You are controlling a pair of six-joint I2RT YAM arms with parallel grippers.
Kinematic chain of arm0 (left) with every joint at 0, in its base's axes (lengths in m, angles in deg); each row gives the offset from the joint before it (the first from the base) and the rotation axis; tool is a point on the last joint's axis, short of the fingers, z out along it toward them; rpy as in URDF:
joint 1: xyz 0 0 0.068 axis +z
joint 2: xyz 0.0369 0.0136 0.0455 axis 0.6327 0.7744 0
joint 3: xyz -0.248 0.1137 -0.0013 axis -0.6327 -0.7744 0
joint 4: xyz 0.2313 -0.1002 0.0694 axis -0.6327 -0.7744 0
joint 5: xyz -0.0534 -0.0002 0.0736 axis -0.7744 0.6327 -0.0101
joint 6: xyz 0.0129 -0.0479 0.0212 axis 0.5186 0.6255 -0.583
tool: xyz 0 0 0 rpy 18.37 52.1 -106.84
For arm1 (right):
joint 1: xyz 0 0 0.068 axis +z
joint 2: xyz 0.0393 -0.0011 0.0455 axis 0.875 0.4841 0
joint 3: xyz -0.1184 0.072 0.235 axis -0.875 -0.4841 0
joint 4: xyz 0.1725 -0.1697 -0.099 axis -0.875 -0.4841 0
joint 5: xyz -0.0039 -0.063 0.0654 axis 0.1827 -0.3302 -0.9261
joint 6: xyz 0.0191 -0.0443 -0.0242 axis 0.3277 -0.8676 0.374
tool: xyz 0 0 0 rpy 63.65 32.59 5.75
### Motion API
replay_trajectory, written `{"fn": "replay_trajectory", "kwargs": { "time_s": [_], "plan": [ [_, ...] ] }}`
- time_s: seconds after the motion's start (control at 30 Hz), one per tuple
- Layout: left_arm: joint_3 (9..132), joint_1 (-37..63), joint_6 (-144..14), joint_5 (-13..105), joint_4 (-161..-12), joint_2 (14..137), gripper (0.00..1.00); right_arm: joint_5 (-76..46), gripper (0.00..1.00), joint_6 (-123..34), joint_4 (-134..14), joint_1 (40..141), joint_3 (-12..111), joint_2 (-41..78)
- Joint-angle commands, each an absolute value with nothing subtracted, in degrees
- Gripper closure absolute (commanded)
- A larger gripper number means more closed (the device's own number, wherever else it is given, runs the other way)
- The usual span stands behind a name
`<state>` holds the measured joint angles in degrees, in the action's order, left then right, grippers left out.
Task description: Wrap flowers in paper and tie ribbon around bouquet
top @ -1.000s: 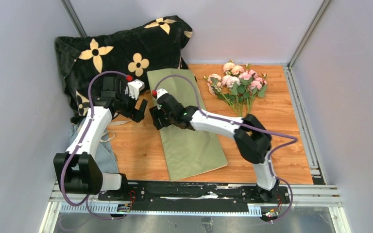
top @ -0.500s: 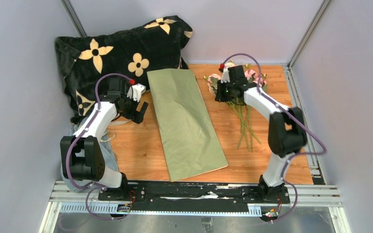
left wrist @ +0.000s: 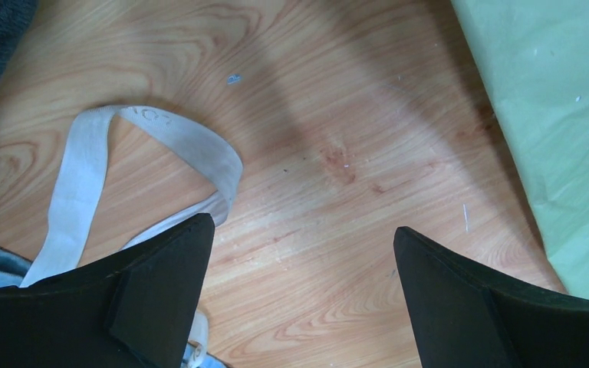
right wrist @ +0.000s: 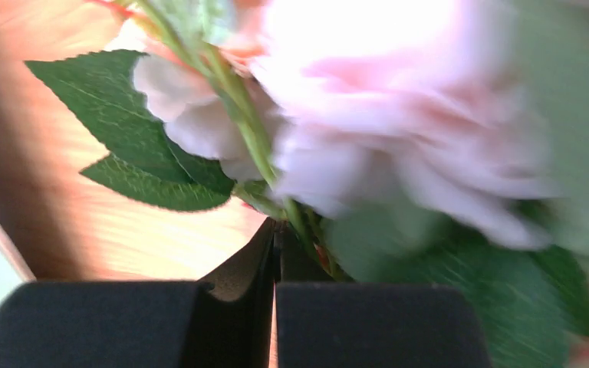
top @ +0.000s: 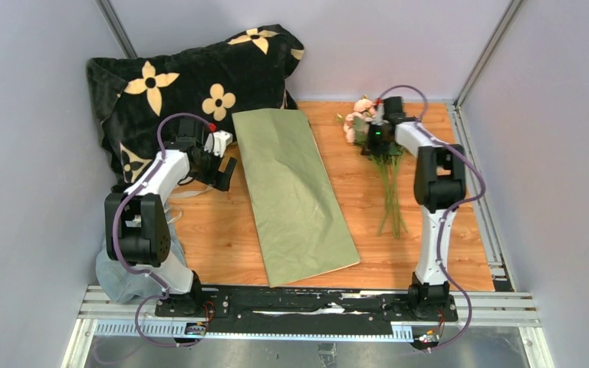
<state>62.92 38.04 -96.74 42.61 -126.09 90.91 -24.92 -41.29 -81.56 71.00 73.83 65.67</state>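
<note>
The flowers lie at the back right of the wooden table, pink blooms away from me and green stems trailing toward me. My right gripper sits just below the blooms. In the right wrist view its jaws are shut, with thin stems pinched at their tips. The olive-green paper lies flat in the middle. My left gripper hovers open to its left over bare wood. A loop of cream ribbon lies beside its left finger, and the paper's edge is at the right.
A black pillow with tan flower prints fills the back left corner. A pale blue-grey cloth is bunched by the left arm's base. Grey walls enclose the table on three sides.
My right arm swung from over the green paper to the flowers and shut its jaws on the stems. The left arm drew in slightly and stayed open.
</note>
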Motion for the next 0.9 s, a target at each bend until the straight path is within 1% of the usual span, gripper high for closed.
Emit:
{"fn": "replay_trajectory", "kwargs": {
  "time_s": [0.0,0.03,0.13,0.2,0.3,0.37,0.43,0.5,0.53,0.6,0.63,0.73,0.87],
  "plan": [
    [66.90,37.57,-93.41,41.07,-127.37,93.36,0.04,-20.35,1.00,-38.45,-87.26,56.04,65.71,64.09],
    [68.02,37.21,-92.82,41.15,-127.80,93.77,0.05,-19.67,1.00,-38.46,-86.33,52.83,62.08,62.53],
    [69.82,35.43,-92.83,41.59,-128.53,94.10,0.05,-20.62,1.00,-39.52,-84.39,46.63,57.27,58.48],
    [70.54,34.07,-93.44,42.45,-128.49,94.18,0.05,-21.39,1.00,-40.92,-85.56,44.75,57.66,57.36],
    [71.02,32.75,-93.49,44.72,-128.53,94.64,0.06,-23.56,0.96,-42.88,-87.56,46.14,59.13,54.81],
    [70.93,32.58,-93.41,45.23,-128.81,94.67,0.09,-25.72,0.92,-44.44,-87.43,49.56,59.42,51.99],
    [71.02,32.59,-93.44,45.12,-129.65,94.41,0.15,-27.80,0.85,-45.68,-86.34,54.08,58.83,48.57],
    [70.85,32.57,-93.60,44.42,-130.29,93.69,0.18,-32.95,0.69,-44.31,-80.85,58.57,55.40,44.78],
    [70.59,32.57,-93.68,44.09,-130.25,93.29,0.19,-36.39,0.58,-43.00,-76.52,61.34,52.82,43.24],
    [70.63,32.57,-93.57,43.55,-130.14,93.14,0.20,-42.61,0.46,-41.52,-70.16,66.70,49.57,42.72],
    [70.90,32.50,-93.34,43.58,-130.16,93.36,0.20,-44.11,0.44,-41.47,-69.51,69.19,50.29,43.63],
    [71.92,32.33,-92.01,43.51,-130.43,94.04,0.22,-44.92,0.43,-42.91,-71.00,75.08,55.95,48.29],
    [71.13,32.15,-92.11,42.02,-130.64,92.44,0.22,-44.22,0.49,-40.75,-72.01,76.06,65.43,56.77]
  ]
}}
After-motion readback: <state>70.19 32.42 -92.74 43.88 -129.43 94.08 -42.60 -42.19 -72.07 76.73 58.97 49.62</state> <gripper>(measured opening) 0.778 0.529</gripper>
